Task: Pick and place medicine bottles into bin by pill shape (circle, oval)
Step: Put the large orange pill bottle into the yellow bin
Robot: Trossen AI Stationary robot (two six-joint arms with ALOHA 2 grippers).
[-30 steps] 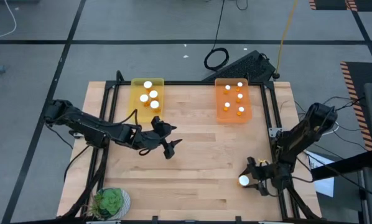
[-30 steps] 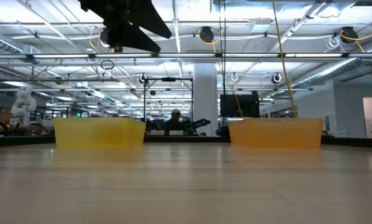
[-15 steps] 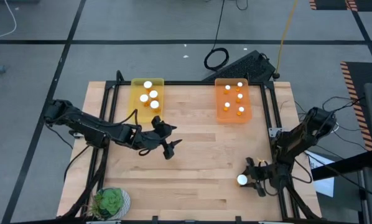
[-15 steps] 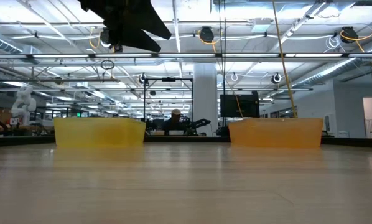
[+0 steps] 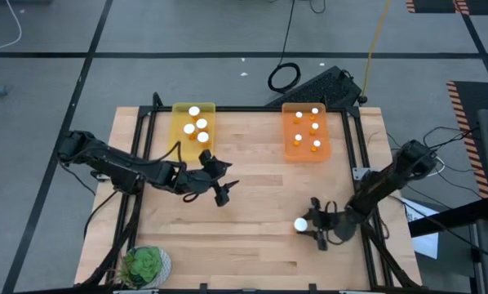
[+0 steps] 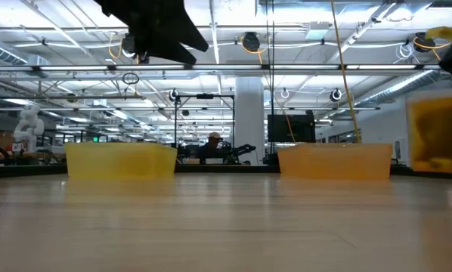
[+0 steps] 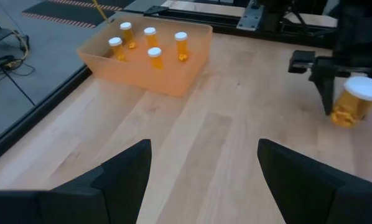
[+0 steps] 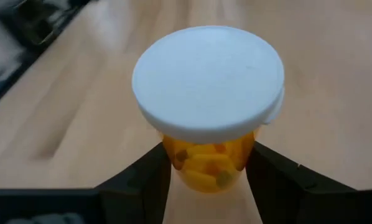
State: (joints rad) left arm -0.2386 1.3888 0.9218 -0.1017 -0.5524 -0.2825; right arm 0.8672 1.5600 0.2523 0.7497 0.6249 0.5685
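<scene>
Bottle (image 5: 300, 225), clamped upright in the right tool (image 5: 307, 228) at the bench's lower right in the high view, has the orange bin (image 5: 305, 131) straight up-frame; left tool (image 5: 220, 189) waits open mid-bench.

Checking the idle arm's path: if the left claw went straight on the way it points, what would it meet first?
Probably nothing close: past the open left claw lies bare table. Farther on stands the orange tray, a bit to one side; depth is hard to judge.

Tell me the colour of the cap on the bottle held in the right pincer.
White, atop a translucent orange bottle; the right wrist view shows it best.
</scene>
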